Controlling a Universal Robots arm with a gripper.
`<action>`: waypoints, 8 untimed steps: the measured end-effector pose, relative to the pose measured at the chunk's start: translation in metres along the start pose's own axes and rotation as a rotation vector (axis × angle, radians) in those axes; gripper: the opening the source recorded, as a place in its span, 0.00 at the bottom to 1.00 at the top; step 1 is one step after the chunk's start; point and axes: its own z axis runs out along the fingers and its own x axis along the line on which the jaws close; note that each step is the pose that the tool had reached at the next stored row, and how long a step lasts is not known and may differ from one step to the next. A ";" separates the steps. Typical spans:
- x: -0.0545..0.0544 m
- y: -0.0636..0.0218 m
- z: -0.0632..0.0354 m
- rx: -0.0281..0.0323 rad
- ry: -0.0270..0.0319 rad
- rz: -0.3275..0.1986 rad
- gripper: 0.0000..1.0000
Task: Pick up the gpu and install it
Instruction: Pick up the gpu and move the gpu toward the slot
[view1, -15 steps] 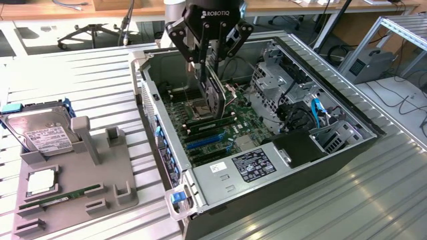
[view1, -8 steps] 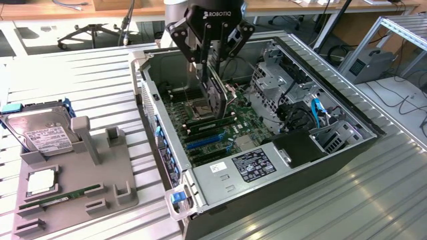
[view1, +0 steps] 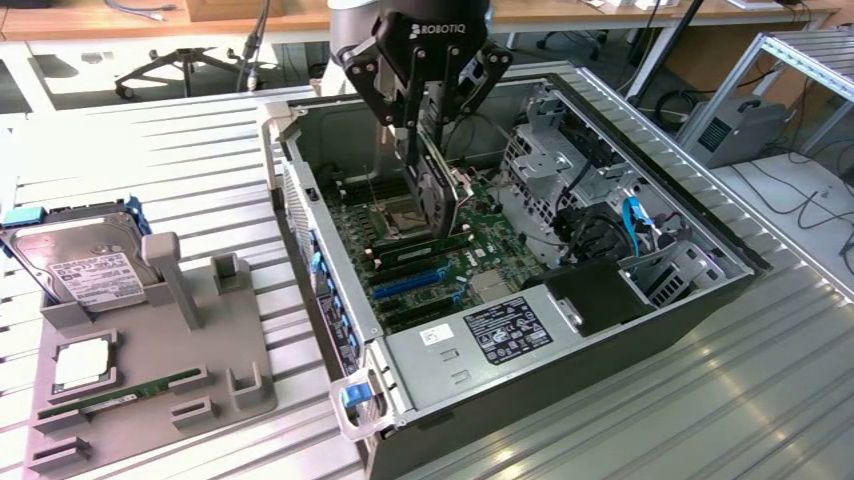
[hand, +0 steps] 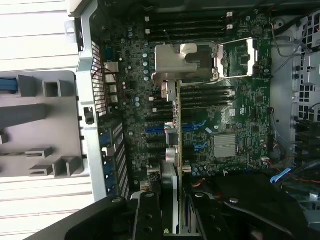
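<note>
1. While the open computer case (view1: 561, 390) lies on its side on a ribbed metal table (view1: 160, 170), 1 black gripper (view1: 430, 125) is seen reaching down into it from above.
2. The gpu (view1: 438, 195) is held by the gripper: 2 fingers are closed on the thin dark card, 1 on each flat face, as shown in the wrist view, where the gripper (hand: 175, 220) clamps the card's near end.
3. The gpu (hand: 175, 125) is seen edge-on in the wrist view, as a narrow strip running away from the fingers over the green motherboard (hand: 240, 115).
4. In the exterior view the card hangs upright inside the case, over the middle of the motherboard (view1: 454, 270), with its lower end close to the board. Whether it touches a slot cannot be told.
5. Blue expansion slots (view1: 407, 283) are seen on the board just beside the card's lower end. In the wrist view the same blue slots (hand: 155, 129) lie on both sides of the card's edge.
6. On the exterior view's left, close beside the case, a grey parts holder (view1: 147, 390) is placed on the table.
7. A silver hard drive (view1: 80, 265) with a white label, a square silver chip (view1: 80, 365) and a narrow green memory stick (view1: 120, 392) are held in that holder.
</note>
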 end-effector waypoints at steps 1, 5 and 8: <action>0.000 0.0000 0.0002 0.0003 0.0000 0.000 0.27; -0.002 0.0003 0.0010 0.0028 -0.0002 0.000 0.27; -0.005 0.0005 0.0020 0.0050 -0.0003 0.000 0.27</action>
